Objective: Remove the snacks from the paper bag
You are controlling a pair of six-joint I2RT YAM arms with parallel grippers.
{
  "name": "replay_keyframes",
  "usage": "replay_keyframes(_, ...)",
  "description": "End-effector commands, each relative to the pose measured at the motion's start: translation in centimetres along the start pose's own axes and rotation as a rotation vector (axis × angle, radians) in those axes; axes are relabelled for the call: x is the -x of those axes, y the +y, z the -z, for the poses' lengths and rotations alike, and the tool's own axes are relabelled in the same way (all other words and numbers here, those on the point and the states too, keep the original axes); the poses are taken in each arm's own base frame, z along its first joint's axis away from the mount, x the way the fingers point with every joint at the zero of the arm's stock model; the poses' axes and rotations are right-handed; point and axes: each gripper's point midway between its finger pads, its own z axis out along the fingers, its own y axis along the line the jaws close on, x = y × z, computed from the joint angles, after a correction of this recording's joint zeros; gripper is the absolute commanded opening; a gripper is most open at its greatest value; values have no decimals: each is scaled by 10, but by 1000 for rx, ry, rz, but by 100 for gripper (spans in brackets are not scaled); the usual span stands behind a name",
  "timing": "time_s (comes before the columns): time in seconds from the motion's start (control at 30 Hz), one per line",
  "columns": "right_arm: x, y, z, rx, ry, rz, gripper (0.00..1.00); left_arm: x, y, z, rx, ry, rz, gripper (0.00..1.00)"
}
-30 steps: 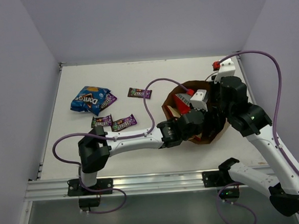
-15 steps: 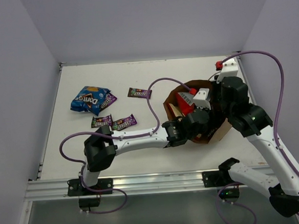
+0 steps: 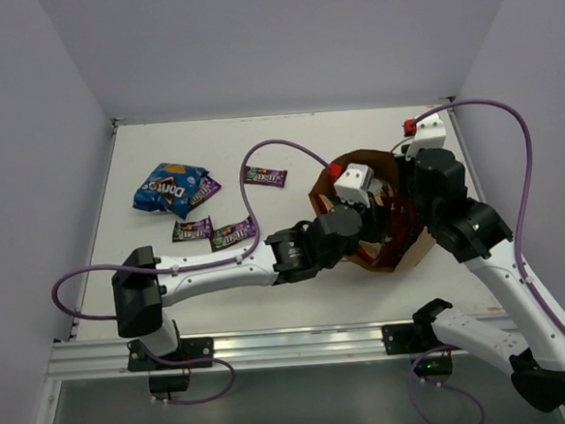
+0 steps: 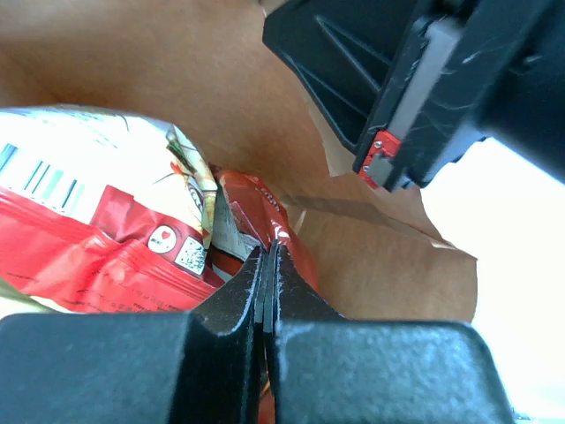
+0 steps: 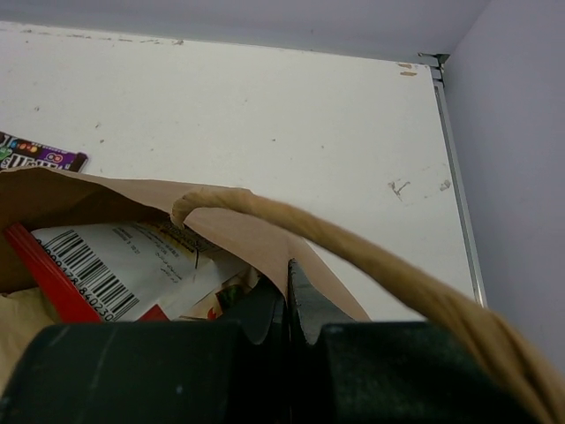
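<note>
Inside paper bag (image 4: 132, 53), left claw (image 4: 267, 256) closed, touching red chip bag (image 4: 252, 199)

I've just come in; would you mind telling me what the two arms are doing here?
The robot is unpacking a paper bag. The right hand pinches its rim, while the left hand is inside, shut on what seems the edge of a red-orange chip bag. A blue Doritos bag and four purple candy bars lie out on the table; a white-and-red packet is in the bag.
</note>
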Motion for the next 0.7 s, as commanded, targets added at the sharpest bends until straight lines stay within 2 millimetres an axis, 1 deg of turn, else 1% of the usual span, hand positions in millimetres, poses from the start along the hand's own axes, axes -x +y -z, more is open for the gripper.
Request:
replay_keyframes(0.0, 17, -3, 1, -20, -64, -27, 0, 33, 6, 14, 25, -82, -11, 0)
replay_keyframes(0.17, 13, -6, -1, -36, -56, -17, 0, 58, 5, 25, 18, -122, -22, 0)
replay_keyframes(0.2, 13, -6, 0, -39, -57, -18, 0, 72, 6, 31, 18, -145, -18, 0)
replay_keyframes(0.27, 12, -7, 0, -40, -56, -17, 0, 93, 11, 38, 22, -179, -13, 0)
replay_keyframes(0.3, 12, -7, 0, -42, -57, -18, 0, 105, 20, 40, 43, -195, -24, 0)
replay_keyframes(0.33, 11, -7, 0, -42, -56, -17, 0, 124, 22, 50, 44, -226, -18, 0)
replay_keyframes(0.37, 10, -8, 0, -47, -52, -17, 0, 136, 27, 55, 59, -247, -19, 0)
replay_keyframes(0.4, 9, -8, -1, -53, -48, -13, 0, 155, 38, 65, 80, -277, -26, 0)
replay_keyframes(0.43, 7, -8, -2, -55, -45, -13, 0, 165, 44, 69, 90, -292, -31, 0)
replay_keyframes(0.47, 5, -9, -3, -61, -40, -12, 0, 176, 61, 73, 134, -306, -35, 0)
replay_keyframes(0.5, 4, -9, -4, -67, -36, -17, 0, 191, 66, 84, 139, -334, -28, 0)
replay_keyframes(0.53, 2, -9, -5, -71, -32, -15, 0, 196, 75, 88, 156, -344, -31, 0)
replay_keyframes(0.57, 0, -11, -6, -83, -27, -15, 0, 201, 94, 92, 207, -344, -44, 0)
replay_keyframes(0.6, -2, -11, -8, -94, -21, -15, 0, 211, 100, 104, 216, -368, -39, 0)
replay_keyframes(0.63, -5, -13, -9, -105, -13, -11, 0, 212, 110, 107, 238, -370, -43, 0)
replay_keyframes(0.67, -7, -14, -11, -116, -7, -8, 0, 219, 123, 112, 271, -386, -41, 0)
